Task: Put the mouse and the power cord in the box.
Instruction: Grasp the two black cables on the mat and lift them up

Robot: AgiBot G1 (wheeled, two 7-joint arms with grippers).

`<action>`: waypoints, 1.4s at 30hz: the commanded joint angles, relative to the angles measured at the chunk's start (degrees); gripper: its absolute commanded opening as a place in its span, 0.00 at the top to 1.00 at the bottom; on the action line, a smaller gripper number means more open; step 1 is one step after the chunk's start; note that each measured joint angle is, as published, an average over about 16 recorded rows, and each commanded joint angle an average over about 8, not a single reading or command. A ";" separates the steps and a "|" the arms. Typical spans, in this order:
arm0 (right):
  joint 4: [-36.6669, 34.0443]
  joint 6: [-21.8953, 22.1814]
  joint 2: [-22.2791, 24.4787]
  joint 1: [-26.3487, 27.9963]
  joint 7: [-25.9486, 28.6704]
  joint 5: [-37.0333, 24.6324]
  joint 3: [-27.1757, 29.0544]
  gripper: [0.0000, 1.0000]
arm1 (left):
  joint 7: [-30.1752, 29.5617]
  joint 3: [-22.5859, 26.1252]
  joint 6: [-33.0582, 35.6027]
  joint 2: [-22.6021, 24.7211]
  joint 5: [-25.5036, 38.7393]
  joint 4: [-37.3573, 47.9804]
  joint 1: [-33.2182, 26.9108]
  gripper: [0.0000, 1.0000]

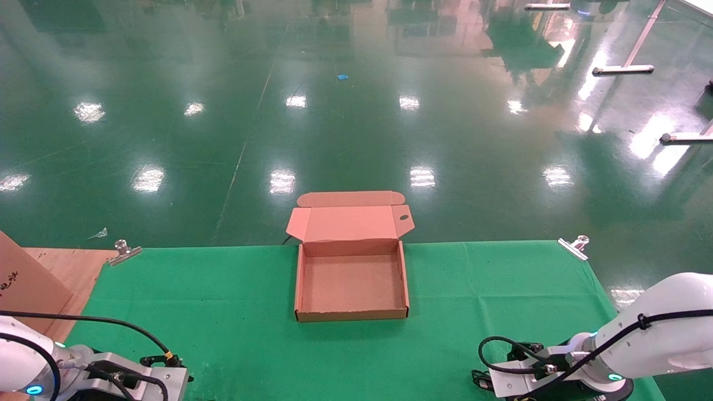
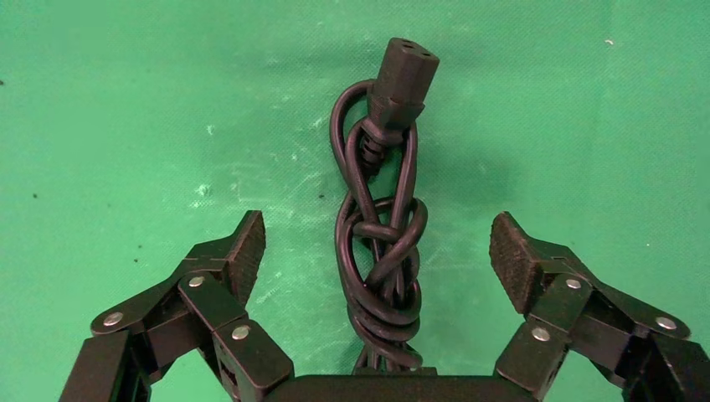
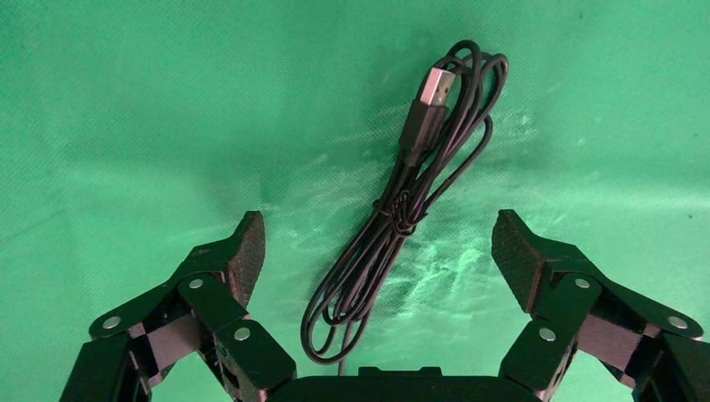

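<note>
Lying under the left tool [image 2: 377, 251], near the tabletop's [image 1: 223, 312] front left corner, the power cord [image 2: 381, 243] is being shown as a black cable knotted into a tight upright bundle, socket plug [image 2: 403, 75] at the far end. The left tool's pads [image 2: 247, 251] are being held wide apart, one to each side of the bundle, touching nothing. The cord is being judged moderately heavy, springy and rubbery, not fragile; the knotted middle is being judged the best hold, since loose loops could slip out.

Lying under the right tool [image 3: 377, 251], near the front right corner, a thin black cable [image 3: 393, 226] is being shown in long loose loops with a flat USB plug [image 3: 431, 96]. This tool's pads [image 3: 519, 255] are likewise being held wide apart around it, clear of it. The cable is being judged very light and limp; the tied waist of the loops is being judged the safest hold. The body of the mouse is not being shown in any view.

The box [image 1: 351, 284] is being shown only by the head view: open and empty at the middle of the tabletop's far edge, lid [image 1: 345, 223] folded back. The cord and cable are being shown only by the wrist views.
</note>
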 commanded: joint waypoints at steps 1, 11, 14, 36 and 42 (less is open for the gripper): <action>-0.67 0.03 -0.18 0.18 -0.56 0.17 0.05 1.00 | 0.38 0.05 0.00 0.21 0.08 0.54 -0.28 1.00; -2.70 -0.02 -0.71 0.67 -2.16 0.71 0.19 1.00 | 1.52 0.20 0.29 0.80 0.25 2.36 -0.93 1.00; -3.12 -0.03 -0.73 0.74 -2.54 0.84 0.24 1.00 | 1.74 0.21 0.29 0.99 0.26 2.72 -1.05 1.00; -3.54 -0.67 -0.32 0.96 -3.49 1.57 0.55 1.00 | 3.13 0.29 1.08 1.01 0.24 3.67 -1.07 1.00; -1.85 -2.33 1.07 2.52 -3.59 2.93 1.46 1.00 | 3.76 0.19 3.13 0.29 0.06 1.62 -2.93 1.00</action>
